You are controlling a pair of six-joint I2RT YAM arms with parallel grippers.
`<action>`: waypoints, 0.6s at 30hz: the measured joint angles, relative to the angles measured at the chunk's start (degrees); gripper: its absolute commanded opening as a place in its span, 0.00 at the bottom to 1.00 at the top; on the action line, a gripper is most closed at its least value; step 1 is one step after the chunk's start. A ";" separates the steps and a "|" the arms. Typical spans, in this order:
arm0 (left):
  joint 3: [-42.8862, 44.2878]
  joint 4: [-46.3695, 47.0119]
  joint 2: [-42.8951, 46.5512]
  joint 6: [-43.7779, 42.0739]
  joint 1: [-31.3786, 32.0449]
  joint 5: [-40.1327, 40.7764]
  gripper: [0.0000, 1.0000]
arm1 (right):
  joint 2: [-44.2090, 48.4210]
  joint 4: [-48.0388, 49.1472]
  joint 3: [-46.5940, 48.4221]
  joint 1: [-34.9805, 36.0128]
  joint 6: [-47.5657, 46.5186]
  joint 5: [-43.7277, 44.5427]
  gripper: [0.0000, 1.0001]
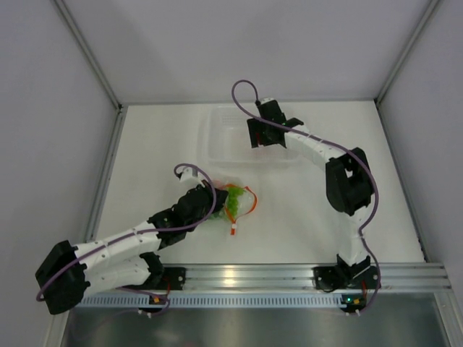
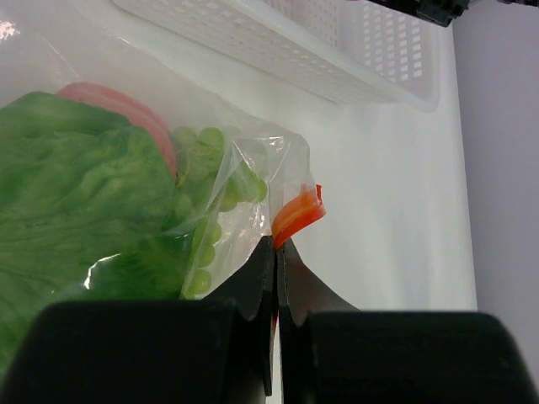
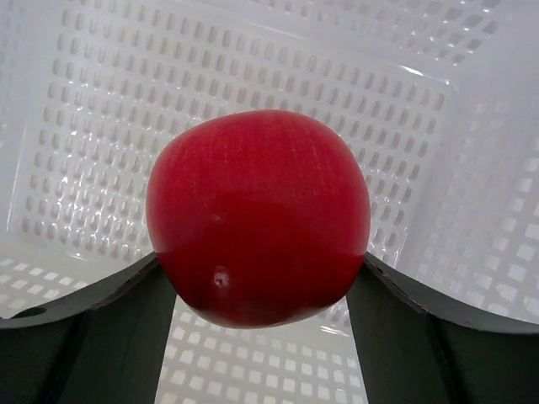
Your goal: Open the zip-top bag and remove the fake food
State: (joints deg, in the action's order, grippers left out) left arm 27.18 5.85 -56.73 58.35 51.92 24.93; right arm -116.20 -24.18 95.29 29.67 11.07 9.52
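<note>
Top view: left gripper (image 1: 215, 201) is at the zip-top bag (image 1: 237, 204), which lies mid-table and right next to the tray (image 1: 211, 134). The orange zip strip (image 1: 250, 196) is looped out, so the mouth looks open. Right gripper (image 1: 259, 139) hangs over the tray. Left wrist: jaws closed to a sliver, pinching the orange zip strip itself at the bag's edge. Lettuce (image 2: 76, 202), grape bunch (image 2: 210, 210) and a pink fruit (image 2: 126, 105) are all inside the bag. Right wrist: claw is spread about a tomato's width and clamped on the red tomato (image 3: 257, 215), which is held above the tray's perforated floor and not set down. My read on progress: bag opened, one item out and about to drop. Three left to pull, and the lettuce looks the bulkiest.
</note>
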 measured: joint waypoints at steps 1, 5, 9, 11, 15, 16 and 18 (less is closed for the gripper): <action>0.13 -0.07 0.00 -0.07 0.02 -0.04 0.00 | -0.87 -0.50 0.66 -0.07 -0.22 0.15 0.93; 0.61 -0.22 0.46 -0.79 0.04 -0.22 0.00 | -1.20 -2.03 0.85 -0.11 -0.92 0.39 0.98; 1.22 -0.33 1.40 -1.57 0.04 -0.44 0.00 | 0.74 -1.88 -0.31 -0.11 -0.90 0.31 0.96; 1.79 -0.37 1.40 -1.90 0.04 -0.72 0.00 | 3.67 -1.64 -2.64 -0.13 -0.46 0.20 0.93; 2.64 -0.44 1.40 -2.43 0.04 -1.16 0.00 | 13.53 -0.44 -10.25 -0.13 1.99 -1.18 0.83; 2.82 -0.42 1.40 -2.54 0.04 -1.25 0.00 | 16.33 -0.09 -12.37 -0.13 2.80 -2.05 0.81; 2.99 -0.46 1.40 -2.60 0.04 -1.31 0.00 | 22.60 1.44 -17.27 -0.09 5.11 -3.91 0.75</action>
State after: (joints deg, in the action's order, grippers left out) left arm 30.17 5.39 -55.33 55.75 51.96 23.62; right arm -93.60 -22.74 78.02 29.58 16.19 5.61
